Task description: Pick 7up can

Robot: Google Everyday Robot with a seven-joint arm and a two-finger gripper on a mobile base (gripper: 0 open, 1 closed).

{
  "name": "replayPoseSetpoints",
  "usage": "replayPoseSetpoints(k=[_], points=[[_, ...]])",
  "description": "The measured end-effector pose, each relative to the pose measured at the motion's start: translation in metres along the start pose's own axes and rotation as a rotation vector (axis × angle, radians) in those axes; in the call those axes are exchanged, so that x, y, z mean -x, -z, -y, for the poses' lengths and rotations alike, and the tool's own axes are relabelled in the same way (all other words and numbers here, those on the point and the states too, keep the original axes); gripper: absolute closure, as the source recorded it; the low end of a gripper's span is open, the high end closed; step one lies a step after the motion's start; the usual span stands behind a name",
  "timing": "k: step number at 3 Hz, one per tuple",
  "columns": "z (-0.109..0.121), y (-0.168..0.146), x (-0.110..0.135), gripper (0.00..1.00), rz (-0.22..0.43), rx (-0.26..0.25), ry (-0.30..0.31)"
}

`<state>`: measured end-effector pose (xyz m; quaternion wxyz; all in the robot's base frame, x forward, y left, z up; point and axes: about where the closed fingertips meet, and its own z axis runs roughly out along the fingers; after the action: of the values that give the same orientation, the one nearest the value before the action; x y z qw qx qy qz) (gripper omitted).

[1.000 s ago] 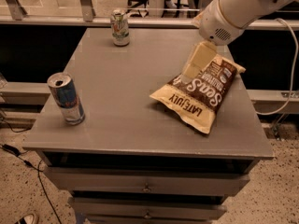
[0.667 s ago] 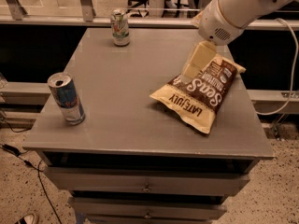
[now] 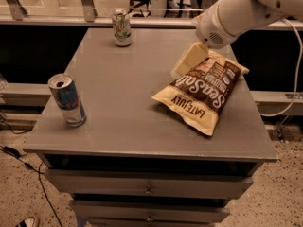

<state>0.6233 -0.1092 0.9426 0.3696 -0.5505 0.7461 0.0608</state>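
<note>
- Since the earlier frames the gripper (image 3: 188,60) has slid a little to the left above the table (image 3: 123,89). Both cans and the bag lie where they did.
- Camera view: the gripper hangs from a white arm (image 3: 241,11) that comes in from the far right. It sits over the far left corner of the chip bag (image 3: 201,96), on the right half of the grey table.
- The claw is open.
- The 7up can (image 3: 122,28) stands upright at the far edge of the table, left of centre, well apart from the gripper and to its left.
- A blue-and-silver can (image 3: 67,100) stands upright near the left edge, close to the near corner, with its top opened.
- The brown and tan chip bag lies flat on the right side of the table.
- Drawer fronts (image 3: 149,189) show below the near edge of the table top.
</note>
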Motion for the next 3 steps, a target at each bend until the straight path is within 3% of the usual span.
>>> replayPoseSetpoints(k=[1, 2, 3], points=[[0.058, -0.054, 0.011, 0.0, 0.154, -0.086, -0.145], [0.103, -0.094, 0.029, 0.0, 0.223, -0.127, -0.194], [0.138, -0.141, 0.066, 0.0, 0.305, -0.123, -0.228]])
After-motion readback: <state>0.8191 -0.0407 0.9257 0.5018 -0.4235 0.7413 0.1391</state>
